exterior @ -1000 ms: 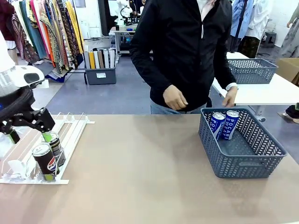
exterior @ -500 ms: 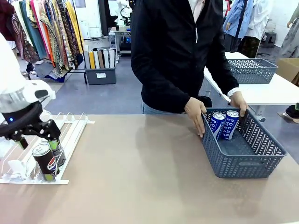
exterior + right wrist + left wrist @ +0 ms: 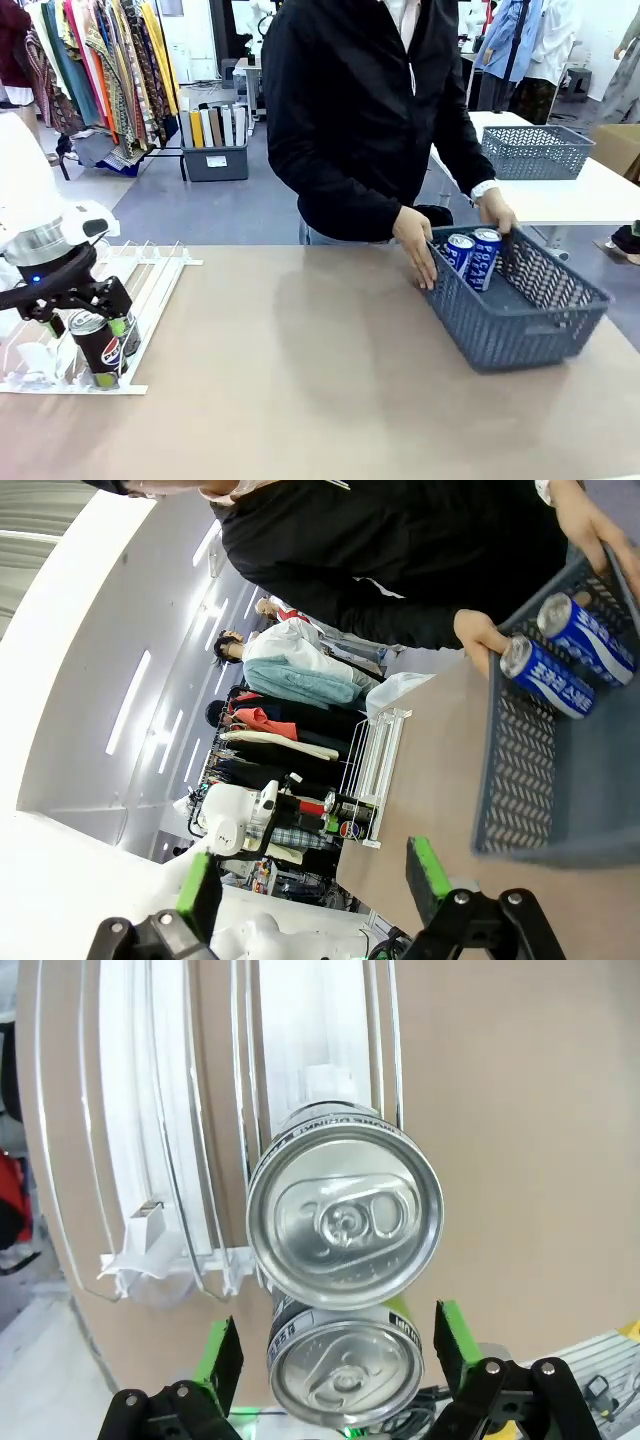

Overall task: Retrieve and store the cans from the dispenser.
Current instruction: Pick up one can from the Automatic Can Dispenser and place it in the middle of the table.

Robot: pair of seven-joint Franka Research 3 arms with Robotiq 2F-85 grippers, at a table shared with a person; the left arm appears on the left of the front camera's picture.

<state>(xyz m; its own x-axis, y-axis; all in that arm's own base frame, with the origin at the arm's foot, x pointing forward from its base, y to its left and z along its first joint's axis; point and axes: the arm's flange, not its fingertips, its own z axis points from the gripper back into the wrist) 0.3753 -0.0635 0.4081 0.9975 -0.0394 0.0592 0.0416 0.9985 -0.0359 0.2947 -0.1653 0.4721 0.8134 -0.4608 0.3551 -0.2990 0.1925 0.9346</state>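
Left pincer [image 3: 338, 1352] hangs open over black cans [image 3: 345, 1222] in the dispenser [image 3: 128, 1110].

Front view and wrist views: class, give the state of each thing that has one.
left gripper: open, pads flanking a black can
right gripper: open, holding nothing
black cans: upright in the dispenser
blue cans: leaning in the basket
basket: held by the person's hands

Tan table [image 3: 320, 390] spans foreground. White and clear dispenser [image 3: 160, 280] lies flat at robot's left edge, lanes running toward far side. Dark grey lattice basket [image 3: 520, 335] at right end, tilted.
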